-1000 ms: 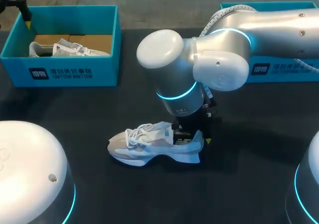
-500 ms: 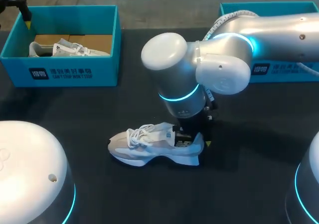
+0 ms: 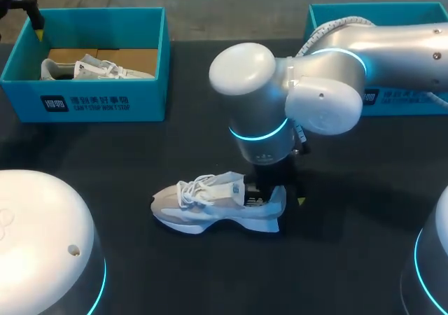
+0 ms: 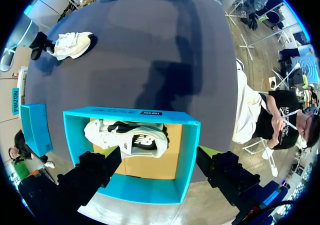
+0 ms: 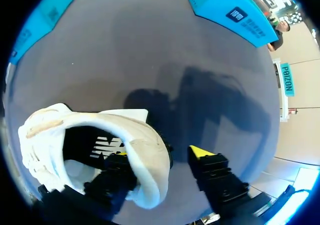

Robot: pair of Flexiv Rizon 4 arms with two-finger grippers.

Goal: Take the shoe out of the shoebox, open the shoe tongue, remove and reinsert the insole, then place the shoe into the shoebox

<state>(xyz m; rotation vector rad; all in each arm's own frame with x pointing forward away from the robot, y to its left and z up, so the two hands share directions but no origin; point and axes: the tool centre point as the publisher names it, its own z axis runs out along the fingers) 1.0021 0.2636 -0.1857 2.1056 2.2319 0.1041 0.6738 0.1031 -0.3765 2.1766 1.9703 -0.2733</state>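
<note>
The shoe [image 3: 217, 206] stands on the dark surface [image 3: 140, 273]. The right fingers [image 5: 212, 167] straddle its heel, spread and gripping nothing. To my eye, the inner finger should reach deeper and pinch the insole [image 5: 102, 146] edge, not the heel wall. The left fingers [image 4: 95, 167] hang open above the shoebox [image 4: 185, 150].

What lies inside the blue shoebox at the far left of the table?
A white shoe lies on the brown cardboard floor of the shoebox. Nothing else shows inside. In the head view, the front wall hides the shoe's lower part, and whatever is under the shoe cannot be seen.
</note>
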